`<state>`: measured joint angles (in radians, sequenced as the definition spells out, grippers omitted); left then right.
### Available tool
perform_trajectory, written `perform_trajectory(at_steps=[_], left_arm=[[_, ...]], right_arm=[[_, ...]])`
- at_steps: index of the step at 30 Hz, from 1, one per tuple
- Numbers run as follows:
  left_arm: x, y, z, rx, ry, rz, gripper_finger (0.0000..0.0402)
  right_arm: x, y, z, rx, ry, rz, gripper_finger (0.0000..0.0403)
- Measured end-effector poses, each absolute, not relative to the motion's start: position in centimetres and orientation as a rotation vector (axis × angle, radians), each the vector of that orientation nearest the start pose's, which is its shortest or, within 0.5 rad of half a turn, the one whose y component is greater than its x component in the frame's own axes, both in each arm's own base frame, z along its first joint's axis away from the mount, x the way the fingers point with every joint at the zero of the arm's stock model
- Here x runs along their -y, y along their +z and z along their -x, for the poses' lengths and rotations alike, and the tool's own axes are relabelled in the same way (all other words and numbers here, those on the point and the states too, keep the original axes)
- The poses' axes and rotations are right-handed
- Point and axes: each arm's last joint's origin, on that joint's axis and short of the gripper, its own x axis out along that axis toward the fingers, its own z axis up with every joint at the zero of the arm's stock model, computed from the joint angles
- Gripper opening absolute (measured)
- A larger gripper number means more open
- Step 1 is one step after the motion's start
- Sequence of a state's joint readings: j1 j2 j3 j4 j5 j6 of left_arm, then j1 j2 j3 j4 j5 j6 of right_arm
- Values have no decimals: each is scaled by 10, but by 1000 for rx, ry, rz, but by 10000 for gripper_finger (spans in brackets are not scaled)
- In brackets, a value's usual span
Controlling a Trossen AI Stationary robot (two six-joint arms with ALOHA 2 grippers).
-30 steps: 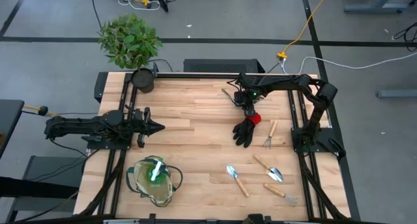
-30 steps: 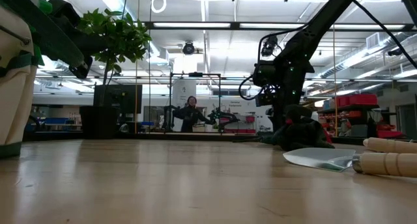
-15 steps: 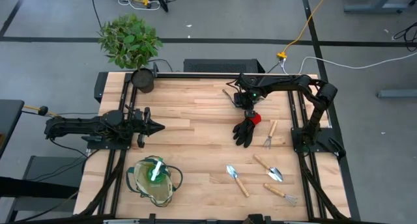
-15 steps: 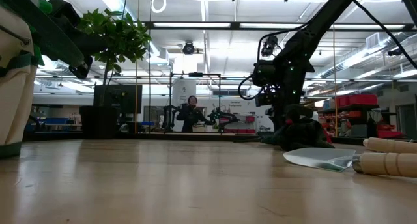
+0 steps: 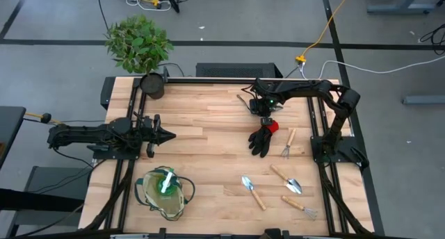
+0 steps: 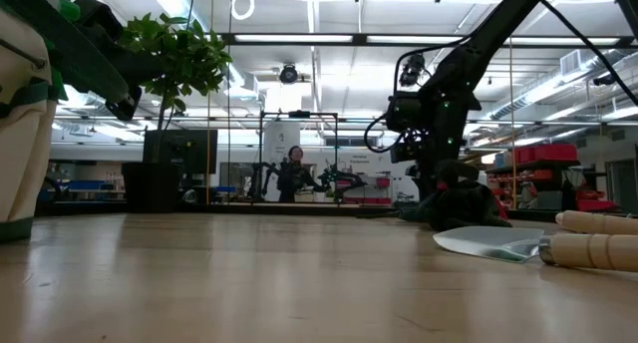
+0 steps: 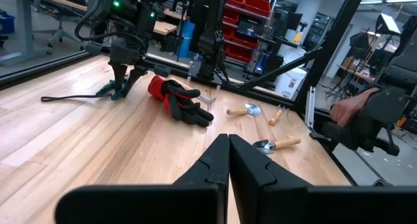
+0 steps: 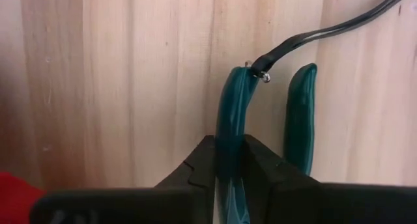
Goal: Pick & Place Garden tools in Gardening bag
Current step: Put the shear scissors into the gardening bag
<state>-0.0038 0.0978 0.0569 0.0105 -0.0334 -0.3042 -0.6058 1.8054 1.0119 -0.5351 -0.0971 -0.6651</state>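
Wooden surface (image 5: 208, 142) carries most of the job undone; gardening bag (image 5: 164, 192) sits at the near left edge with the green spray bottle (image 5: 165, 181) already inside, seemingly the only tool bagged; potted plant (image 5: 139, 44) at the far left corner, not part of it; left claw (image 5: 170, 135) parked over the left side, fingers pressed together, holding nothing; black glove (image 5: 263, 139) with red cuff lies mid-right, untouched; two trowels (image 5: 253, 192) (image 5: 286, 178) and two hand forks (image 5: 288, 143) (image 5: 300, 207) spread near right, well apart from the bag; right claw (image 8: 229, 160) is down at the far right, clamped on one teal handle of the pruning shears (image 8: 233, 113), which rest on the wood; lift not yet begun.
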Motion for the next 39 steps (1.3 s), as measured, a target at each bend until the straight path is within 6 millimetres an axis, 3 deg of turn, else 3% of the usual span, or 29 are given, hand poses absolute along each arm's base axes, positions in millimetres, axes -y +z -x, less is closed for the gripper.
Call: perform_trajectory(at_steps=[13, 23, 39], left_arm=[[-1, 176, -101, -26, 34, 303, 14], [-1, 176, -101, -26, 34, 303, 14], [-1, 176, -101, -26, 34, 302, 14]], right_arm=[[165, 186, -262, -1172, -67, 187, 46], [135, 237, -260, -975, -88, 279, 45], [74, 325, -256, -418, -134, 303, 45]])
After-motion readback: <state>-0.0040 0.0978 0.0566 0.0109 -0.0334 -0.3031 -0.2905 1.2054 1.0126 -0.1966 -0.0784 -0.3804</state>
